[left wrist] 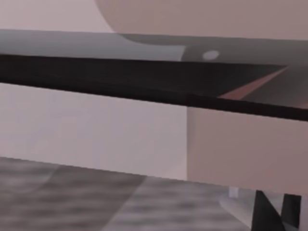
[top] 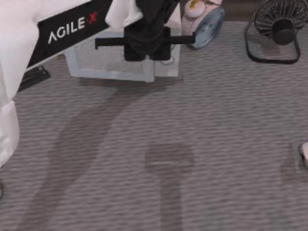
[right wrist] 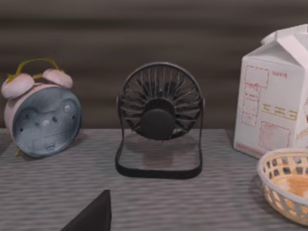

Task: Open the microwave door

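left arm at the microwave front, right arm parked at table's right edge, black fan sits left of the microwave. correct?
Not quite: the top view shows the black fan to the right of the microwave, beyond the pink alarm clock. The rest stands: left gripper at the microwave front, right arm at the right edge.

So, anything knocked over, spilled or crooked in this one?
Nothing stands out. The alarm clock, fan, carton and basket all stand upright on the table. The left gripper is up against the microwave; the door is not visibly swung out.
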